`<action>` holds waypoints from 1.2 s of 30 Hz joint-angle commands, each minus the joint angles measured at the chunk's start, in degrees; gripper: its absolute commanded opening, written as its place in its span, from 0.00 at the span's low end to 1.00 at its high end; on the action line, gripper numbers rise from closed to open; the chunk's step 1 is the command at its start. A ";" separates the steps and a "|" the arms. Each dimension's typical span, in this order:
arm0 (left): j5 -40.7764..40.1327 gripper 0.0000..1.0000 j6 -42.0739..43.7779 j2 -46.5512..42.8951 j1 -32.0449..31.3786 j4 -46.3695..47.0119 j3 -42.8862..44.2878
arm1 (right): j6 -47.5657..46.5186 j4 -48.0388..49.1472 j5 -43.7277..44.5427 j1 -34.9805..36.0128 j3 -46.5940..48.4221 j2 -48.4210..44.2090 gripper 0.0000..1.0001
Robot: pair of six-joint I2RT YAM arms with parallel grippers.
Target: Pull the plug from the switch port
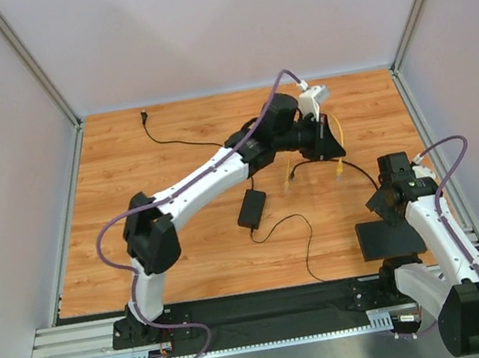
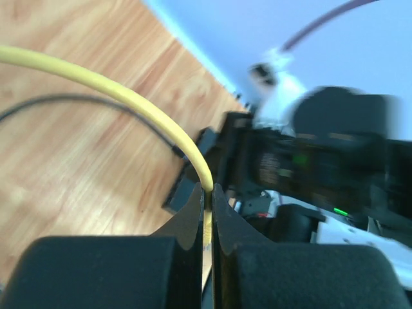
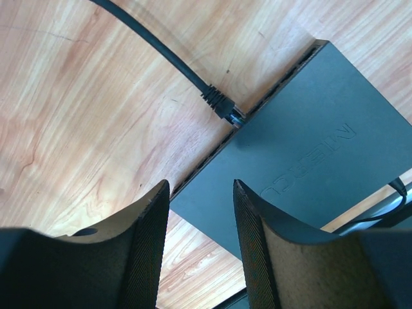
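The black plug (image 3: 222, 106) sits in the port edge of the switch (image 3: 309, 148), its axis pointing away from the switch, just ahead of the open right tool (image 3: 199, 193), which is nearer than the left tool (image 2: 207, 193) pinching a yellow cable (image 2: 129, 98).

Switch (image 3: 309, 141), top face, right wrist view: raised black-on-black brand lettering, seen upside down, legible as "MERCU". Following letters hidden behind finger of right hand (image 3: 201, 188). Left wrist view: faint markings on dark arm housing (image 2: 302, 161), too blurred to read. Top view: nothing on surface (image 1: 133, 207) legible at this size.
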 commanded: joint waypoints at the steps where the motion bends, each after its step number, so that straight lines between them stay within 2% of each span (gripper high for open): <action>1: 0.40 0.00 8.43 -8.40 1.57 -4.15 -0.58 | -2.06 2.19 -1.28 0.03 0.66 -0.54 0.46; 3: -1.79 0.00 10.80 -12.79 2.80 -7.92 -0.58 | -2.41 2.10 -1.45 0.12 1.10 -0.63 0.46; 6: -11.09 0.00 13.96 -18.85 3.59 -14.93 -0.93 | -3.20 2.45 -2.77 0.12 1.54 -1.15 0.46; 7: -18.17 0.00 15.02 -20.35 3.59 -16.71 -1.28 | -3.55 2.45 -3.12 0.20 1.72 -1.24 0.46; 10: -28.83 0.00 17.48 -26.68 3.94 -21.47 -4.44 | -4.35 3.07 -4.26 0.20 1.81 -1.51 0.46; 12: -33.16 0.00 17.58 -30.81 4.64 -25.75 -7.25 | -4.52 3.50 -4.53 0.21 1.89 -1.42 0.46; 13: -38.75 0.00 17.31 -31.95 4.82 -27.78 -8.65 | -4.70 3.51 -4.88 0.20 1.98 -1.51 0.46; 15: -43.79 0.00 17.14 -35.38 5.87 -31.65 -11.46 | -5.31 3.33 -5.58 0.29 2.42 -1.60 0.46; 17: -48.72 0.00 16.09 -38.80 7.63 -32.72 -17.52 | -5.93 3.33 -7.51 0.29 2.69 -1.86 0.46; 22: -48.49 0.00 10.56 -43.64 19.82 -35.89 -31.22 | -7.25 2.98 -10.15 0.38 4.00 -2.12 0.46; 27: -43.74 0.00 8.61 -43.48 29.06 -32.29 -39.77 | -8.30 2.54 -12.26 0.38 4.88 -2.56 0.46; 29: -42.42 0.00 8.70 -41.73 32.05 -27.40 -43.46 | -9.00 2.54 -13.49 0.38 5.15 -2.91 0.46; 31: -40.56 0.00 7.39 -37.88 33.56 -25.44 -45.05 | -9.01 2.54 -13.58 0.38 5.32 -3.44 0.46; 36: -44.16 0.00 3.52 -30.48 34.00 -26.66 -42.77 | -11.20 1.31 -16.39 0.47 6.73 -4.41 0.47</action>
